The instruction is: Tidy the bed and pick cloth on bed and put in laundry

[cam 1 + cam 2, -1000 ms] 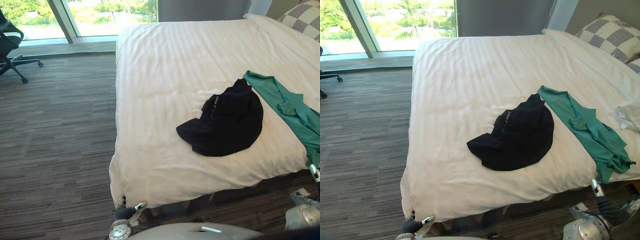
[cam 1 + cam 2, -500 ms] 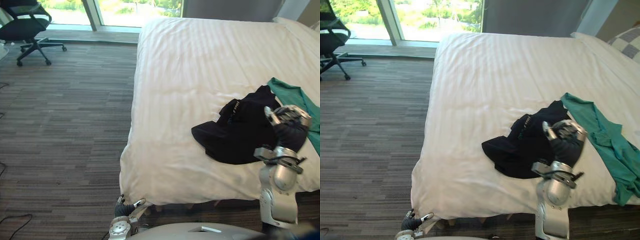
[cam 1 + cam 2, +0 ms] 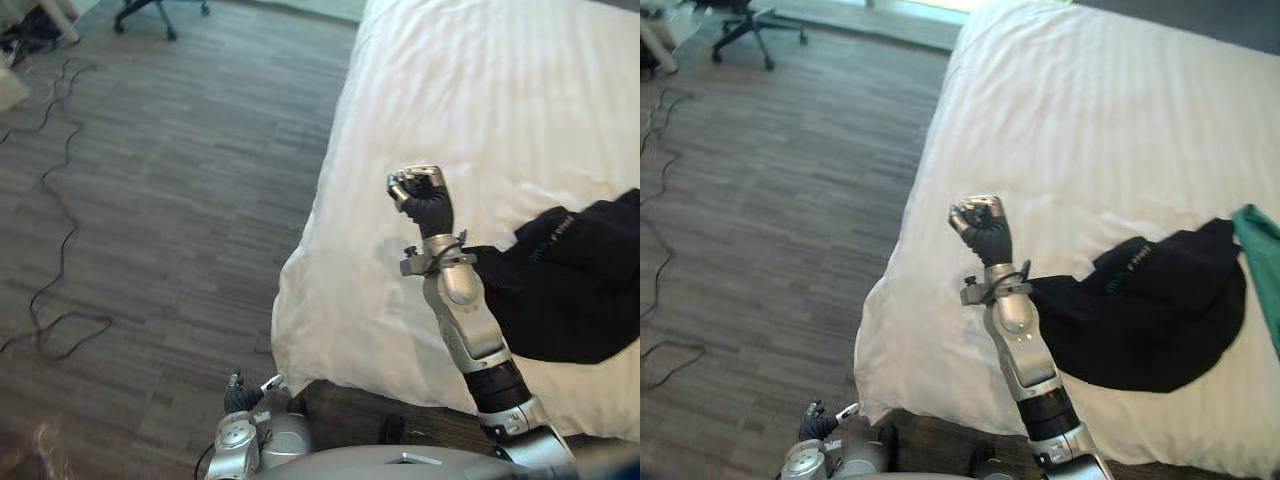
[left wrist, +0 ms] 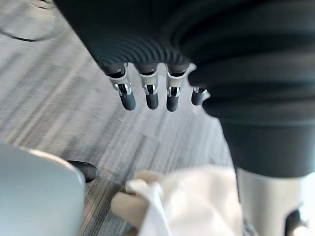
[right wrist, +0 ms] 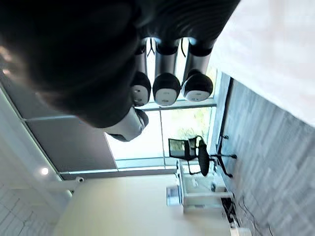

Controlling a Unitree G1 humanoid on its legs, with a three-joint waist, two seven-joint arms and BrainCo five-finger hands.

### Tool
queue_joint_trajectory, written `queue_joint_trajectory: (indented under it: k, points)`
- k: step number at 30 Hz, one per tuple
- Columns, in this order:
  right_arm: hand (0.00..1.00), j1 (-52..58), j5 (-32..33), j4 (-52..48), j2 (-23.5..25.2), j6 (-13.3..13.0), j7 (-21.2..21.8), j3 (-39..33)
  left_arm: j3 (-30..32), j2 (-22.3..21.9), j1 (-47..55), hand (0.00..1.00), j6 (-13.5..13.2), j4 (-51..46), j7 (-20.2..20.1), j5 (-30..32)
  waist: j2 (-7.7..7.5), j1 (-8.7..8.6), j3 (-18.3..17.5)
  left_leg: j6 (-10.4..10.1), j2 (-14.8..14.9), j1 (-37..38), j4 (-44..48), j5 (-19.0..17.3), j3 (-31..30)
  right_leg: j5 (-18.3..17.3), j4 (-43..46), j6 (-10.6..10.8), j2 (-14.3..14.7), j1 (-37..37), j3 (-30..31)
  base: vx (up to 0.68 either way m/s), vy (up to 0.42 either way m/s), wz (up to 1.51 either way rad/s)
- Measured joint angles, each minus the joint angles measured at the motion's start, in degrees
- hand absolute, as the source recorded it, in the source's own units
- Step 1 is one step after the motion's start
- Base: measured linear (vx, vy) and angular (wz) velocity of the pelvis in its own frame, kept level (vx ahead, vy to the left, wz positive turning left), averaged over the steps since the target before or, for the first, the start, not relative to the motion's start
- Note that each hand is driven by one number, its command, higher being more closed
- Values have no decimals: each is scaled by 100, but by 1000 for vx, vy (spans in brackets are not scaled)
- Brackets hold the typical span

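A black cloth (image 3: 1150,310) lies crumpled on the white bed (image 3: 480,100) near its foot edge. The edge of a green cloth (image 3: 1265,250) shows just beyond it. My right hand (image 3: 420,195) is raised above the sheet to the left of the black cloth, shut in a fist with nothing in it; its curled fingers (image 5: 167,88) hold nothing. My left hand (image 3: 243,398) hangs low by the bed's corner, its fingers (image 4: 147,96) straight over the carpet.
Grey striped carpet (image 3: 150,200) spreads left of the bed. A black office chair (image 3: 745,15) stands at the far left by the window. The bed's corner sheet (image 4: 197,196) hangs close to my left hand.
The camera has swung down and left. My right hand has left the black cloth, risen to the left of it and curled into an empty fist. The cloths lie as before.
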Motion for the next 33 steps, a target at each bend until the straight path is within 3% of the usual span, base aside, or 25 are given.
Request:
queue_joint_trajectory:
  k: [5,6,7,8,9,12,16,18,22,27,33]
  points:
    - [100,-234,-5,412,170,-5,-33,466,158,37,-92,0,-82,-68,43,-215,-35,112,236,-1,-77,-287,536,1,-387,139,35,-34,-62,163,-406,57,33,44]
    - [100,-283,-5,430,297,-33,-49,549,279,54,-221,0,-117,-91,40,-231,-126,129,413,-21,-240,-825,1314,-132,-370,164,136,-37,-201,182,-515,39,73,36]
    - [100,-340,-8,536,396,-95,-62,584,317,85,-266,0,-129,-106,46,-211,-185,149,479,1,-313,-861,1022,-221,-437,154,174,-28,-275,174,-526,55,84,15]
    - [100,-518,-11,710,454,-136,-75,743,343,46,-243,0,-130,-116,50,-230,-20,212,561,94,-247,-707,-217,656,-640,84,282,57,-149,105,-554,37,60,-3]
    - [100,-568,-4,804,542,-149,-91,810,336,141,-297,0,-134,-119,57,-198,-147,314,689,106,-340,-770,-208,772,-624,48,350,90,-258,20,-587,59,65,-12]
    - [100,-799,-2,1058,640,-133,-85,1070,211,293,-296,0,-84,-42,66,-195,-55,402,1232,316,-373,-1109,451,589,-660,16,808,84,-373,-215,-581,51,100,11]
    - [100,-1092,-3,1221,799,-129,-68,1514,117,305,-309,0,-13,218,143,-202,113,494,1525,439,-274,-1814,1528,213,-634,-442,1366,-77,-433,-977,-470,-82,54,-16]
    - [100,-1169,-5,1393,880,-125,-41,1674,52,322,-342,0,-25,225,172,-201,167,566,1561,397,-171,-1976,1758,108,-503,-532,1483,-41,-404,-1103,-433,-98,-49,-37]
    - [100,-1143,-4,1823,902,-118,20,1899,-56,327,-361,0,-116,228,168,-200,228,541,1645,351,11,-2045,1721,125,-361,-587,1568,-119,-309,-1332,-308,-58,-73,-32]
    - [100,-1070,-22,2540,1023,-77,23,1903,-63,306,-415,0,-147,247,162,-209,315,493,1694,149,44,-2387,1578,248,-368,-640,1643,-205,-297,-1783,-302,-96,-21,-7]
    - [100,-897,-103,3662,1350,-37,10,1812,-62,234,-571,0,-241,316,158,-220,435,570,1755,30,23,-2809,1307,374,-261,-644,1864,-215,-362,-2482,-154,-142,22,-7]
